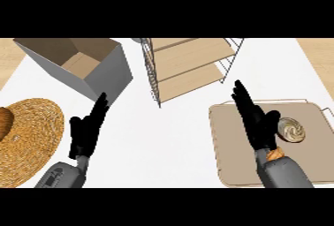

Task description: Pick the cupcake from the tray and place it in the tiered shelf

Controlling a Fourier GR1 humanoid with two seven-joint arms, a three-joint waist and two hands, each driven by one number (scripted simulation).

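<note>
The cupcake [292, 130], with swirled pale frosting, sits on the beige tray [235, 163] at the right. My right hand [257, 126] stands over the tray just left of the cupcake, fingers straight and pointing up the view, thumb toward the cupcake; it is open and holds nothing. A small orange bit [276, 154] shows beside its wrist. The tiered shelf [189, 66], wire frame with wooden boards, stands at the top centre. My left hand [85, 132] rests open at the lower left, fingers up.
A grey open cardboard box [78, 62] stands at the top left. A woven straw basket [29, 141] lies at the left edge, beside my left hand. White counter lies between the hands.
</note>
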